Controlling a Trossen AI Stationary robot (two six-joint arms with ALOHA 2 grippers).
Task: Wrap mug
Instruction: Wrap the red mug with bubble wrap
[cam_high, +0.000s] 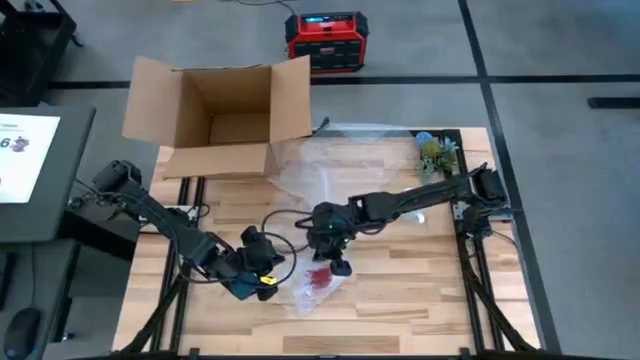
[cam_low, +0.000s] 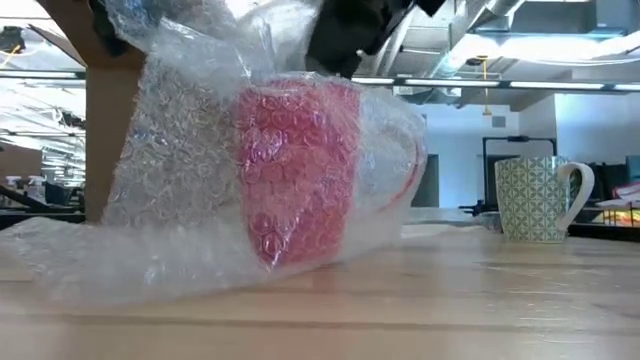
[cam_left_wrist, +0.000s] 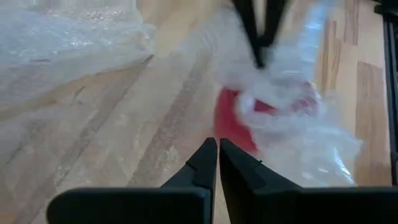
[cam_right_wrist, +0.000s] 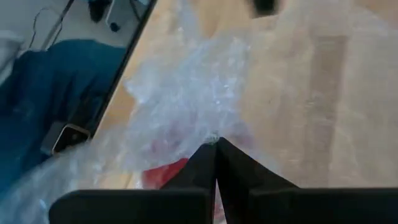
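Note:
A red mug (cam_low: 300, 170) stands on the table near the front middle, covered by a clear bubble wrap sheet (cam_low: 180, 160). The sheet's loose far part (cam_high: 330, 160) lies spread toward the cardboard box. My right gripper (cam_high: 337, 264) is right above the mug (cam_high: 318, 278), shut on the wrap. My left gripper (cam_high: 262, 280) stands just left of the bundle, low over the table. In the left wrist view it (cam_left_wrist: 217, 158) is shut with nothing between its fingers, pointing at the wrapped mug (cam_left_wrist: 242, 118). My right gripper pinches a gathered bunch of the bubble wrap (cam_right_wrist: 205, 118) between its two fingers, just above the mug. The fingers (cam_left_wrist: 258, 37) come from above, pointing down. The wrap drapes from the hold over the mug; its lower edge (cam_low: 90, 250) lies on the table.
An open cardboard box (cam_high: 220, 110) stands at the far left of the table. A green patterned mug (cam_low: 535, 195) stands at the far right corner (cam_high: 437, 152). A red device (cam_high: 325, 40) sits on the floor beyond the table.

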